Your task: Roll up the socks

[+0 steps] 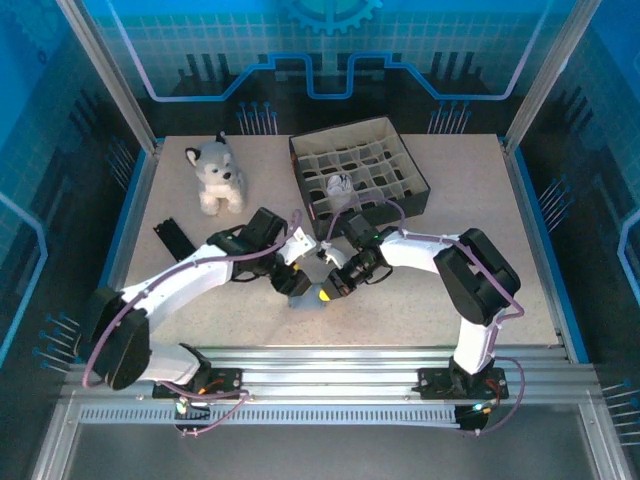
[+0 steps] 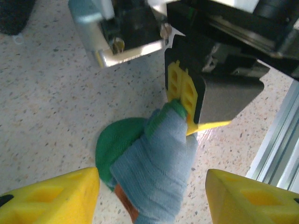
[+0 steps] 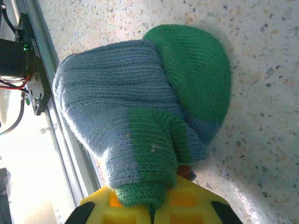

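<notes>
Grey-blue sock is lying bunched into a loose bundle on the table, in front of the divided box, towards the arm bases and slightly left of the box's middle. Its green toe is bulging out on one side, and a bit of orange cuff is peeking out underneath in both wrist views.

Right gripper is reaching in from the box's near right. It is clenching a green fold of the sock between its yellow fingers, with the fabric squeezed between the pads.

Left gripper is coming in from the box's near left. Its jaws are standing released, one yellow finger on each side of the bundle. I cannot tell if they are touching the fabric.

The metal rail is running along the table edge, on the far side of the sock from the box.

A small white-and-dark bundle is sitting in one compartment near the box's middle; it is too small to tell what it is. A plush husky is sitting upright just left of the box. A black strip is lying further left of the box, nearer the arms.
</notes>
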`<move>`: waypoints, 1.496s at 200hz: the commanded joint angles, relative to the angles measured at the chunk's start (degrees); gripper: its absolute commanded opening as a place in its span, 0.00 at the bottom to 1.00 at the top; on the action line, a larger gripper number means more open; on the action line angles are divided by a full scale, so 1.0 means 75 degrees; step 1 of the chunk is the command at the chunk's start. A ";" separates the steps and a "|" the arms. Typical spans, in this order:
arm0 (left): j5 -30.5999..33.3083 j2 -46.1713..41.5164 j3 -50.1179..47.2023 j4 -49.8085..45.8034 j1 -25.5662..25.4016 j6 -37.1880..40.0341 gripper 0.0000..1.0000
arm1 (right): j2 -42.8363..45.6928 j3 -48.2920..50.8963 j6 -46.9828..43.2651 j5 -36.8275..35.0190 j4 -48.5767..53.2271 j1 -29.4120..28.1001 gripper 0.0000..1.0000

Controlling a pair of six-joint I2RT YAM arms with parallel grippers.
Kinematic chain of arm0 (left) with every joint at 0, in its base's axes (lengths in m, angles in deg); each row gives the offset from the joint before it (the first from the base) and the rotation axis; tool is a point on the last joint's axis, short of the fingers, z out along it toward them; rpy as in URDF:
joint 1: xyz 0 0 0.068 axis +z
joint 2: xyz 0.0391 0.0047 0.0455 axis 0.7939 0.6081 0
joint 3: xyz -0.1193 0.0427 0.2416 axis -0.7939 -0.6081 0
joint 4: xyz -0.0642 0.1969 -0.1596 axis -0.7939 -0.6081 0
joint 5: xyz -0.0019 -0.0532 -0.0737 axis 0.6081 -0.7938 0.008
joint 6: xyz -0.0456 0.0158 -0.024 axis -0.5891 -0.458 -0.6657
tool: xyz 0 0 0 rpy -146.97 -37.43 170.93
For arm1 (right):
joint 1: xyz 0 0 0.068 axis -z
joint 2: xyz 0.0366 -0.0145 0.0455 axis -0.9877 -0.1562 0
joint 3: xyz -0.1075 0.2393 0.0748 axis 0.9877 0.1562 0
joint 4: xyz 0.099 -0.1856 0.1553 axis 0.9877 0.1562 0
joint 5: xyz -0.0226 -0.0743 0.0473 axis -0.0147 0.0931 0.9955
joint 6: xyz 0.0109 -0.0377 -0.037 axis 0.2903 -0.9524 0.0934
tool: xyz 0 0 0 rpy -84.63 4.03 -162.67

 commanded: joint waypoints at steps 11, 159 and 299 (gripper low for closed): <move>-0.0977 0.0515 0.0219 -0.0204 0.0055 -0.0031 0.62 | -0.0250 -0.0132 -0.0109 -0.0103 0.0835 0.0134 0.00; -0.0355 0.1473 -0.0115 0.0665 0.0097 -0.1654 0.53 | -0.0060 0.0043 0.0041 -0.0132 0.0537 0.0339 0.03; -0.0120 0.2075 0.0334 0.0408 0.0148 -0.3162 0.06 | 0.2034 0.1195 0.1917 -0.1999 -0.0634 0.0750 0.42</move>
